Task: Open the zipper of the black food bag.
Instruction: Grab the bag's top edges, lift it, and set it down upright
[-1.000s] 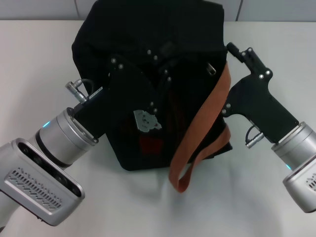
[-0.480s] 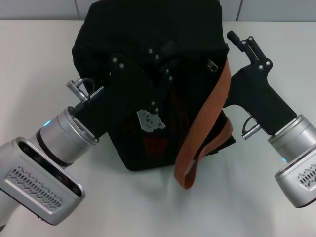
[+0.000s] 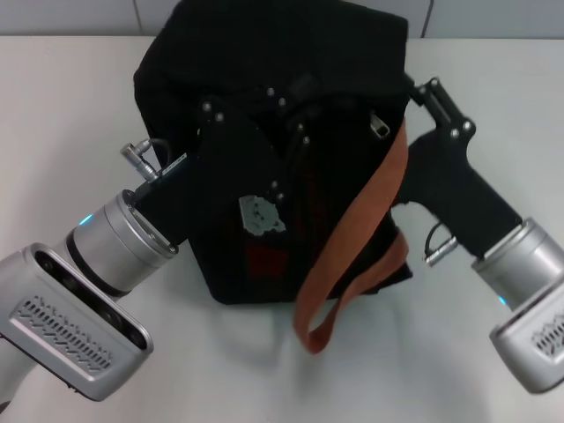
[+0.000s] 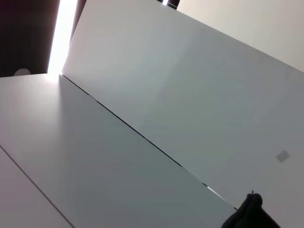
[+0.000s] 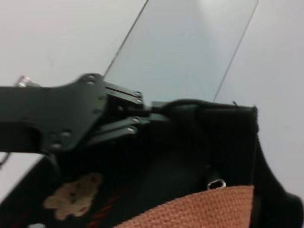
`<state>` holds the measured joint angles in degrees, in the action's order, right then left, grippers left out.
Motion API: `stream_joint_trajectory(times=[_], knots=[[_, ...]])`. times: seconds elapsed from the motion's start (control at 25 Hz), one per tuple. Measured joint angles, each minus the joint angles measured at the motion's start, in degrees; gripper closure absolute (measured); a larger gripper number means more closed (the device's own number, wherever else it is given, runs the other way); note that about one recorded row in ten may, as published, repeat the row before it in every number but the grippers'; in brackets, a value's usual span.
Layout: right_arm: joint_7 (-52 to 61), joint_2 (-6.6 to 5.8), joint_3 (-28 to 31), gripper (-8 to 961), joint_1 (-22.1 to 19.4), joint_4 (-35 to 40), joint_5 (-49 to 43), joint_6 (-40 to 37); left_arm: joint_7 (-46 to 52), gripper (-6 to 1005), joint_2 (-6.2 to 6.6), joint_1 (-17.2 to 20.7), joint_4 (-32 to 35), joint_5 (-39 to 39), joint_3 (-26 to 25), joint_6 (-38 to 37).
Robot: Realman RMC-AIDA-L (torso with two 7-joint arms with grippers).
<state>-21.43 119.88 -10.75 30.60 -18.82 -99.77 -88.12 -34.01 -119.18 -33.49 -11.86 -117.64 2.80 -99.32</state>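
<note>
The black food bag point(image 3: 220, 79) stands on the white table, and it also shows in the right wrist view point(image 5: 228, 142). Its zipper runs along the top, with the small silver pull tab point(image 3: 379, 126) point(image 5: 216, 183) lying free near the right end. An orange-brown strap point(image 3: 361, 220) point(image 5: 204, 206) hangs down the front. My left gripper point(image 3: 289, 113) point(image 5: 147, 116) is shut on the fabric of the bag's top edge. My right gripper point(image 3: 425, 86) is open beside the bag's upper right corner, a little to the right of the pull tab and holding nothing.
The white table point(image 3: 70, 88) spreads on both sides of the bag and in front of it. A grey tiled wall rises just behind. A bear picture point(image 3: 260, 214) point(image 5: 71, 194) marks the bag's front. The left wrist view shows pale panels and a bit of black fabric point(image 4: 247, 216).
My right gripper has barely moved beside the bag's upper right corner. The hanging strap loop has swung slightly left. The left gripper keeps its hold.
</note>
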Motion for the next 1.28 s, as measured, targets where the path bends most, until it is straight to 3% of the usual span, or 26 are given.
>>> stream_joint_trajectory(times=[0.32,0.68,1.04,1.28], knots=[[-0.42,0.02,0.01,225,-2.40,0.99,-3.05,-2.10,0.03,892,0.00,-0.09,0.00,-0.01,-0.04,0.03],[-3.80,0.02,4.82,250,-0.94,0.14,-3.43,-0.16,0.17,889,0.00,-0.27,-0.03,0.05,0.09,0.13],[-5.31,0.00,5.10,275,0.13,0.14,-3.47,2.63,0.18,887,0.00,-0.42,-0.09,0.03,0.10,0.13],[-9.29,0.00,4.83,475,0.21,-0.55,-3.47,3.28,0.18,886,0.00,-0.44,-0.09,0.03,0.11,0.12]])
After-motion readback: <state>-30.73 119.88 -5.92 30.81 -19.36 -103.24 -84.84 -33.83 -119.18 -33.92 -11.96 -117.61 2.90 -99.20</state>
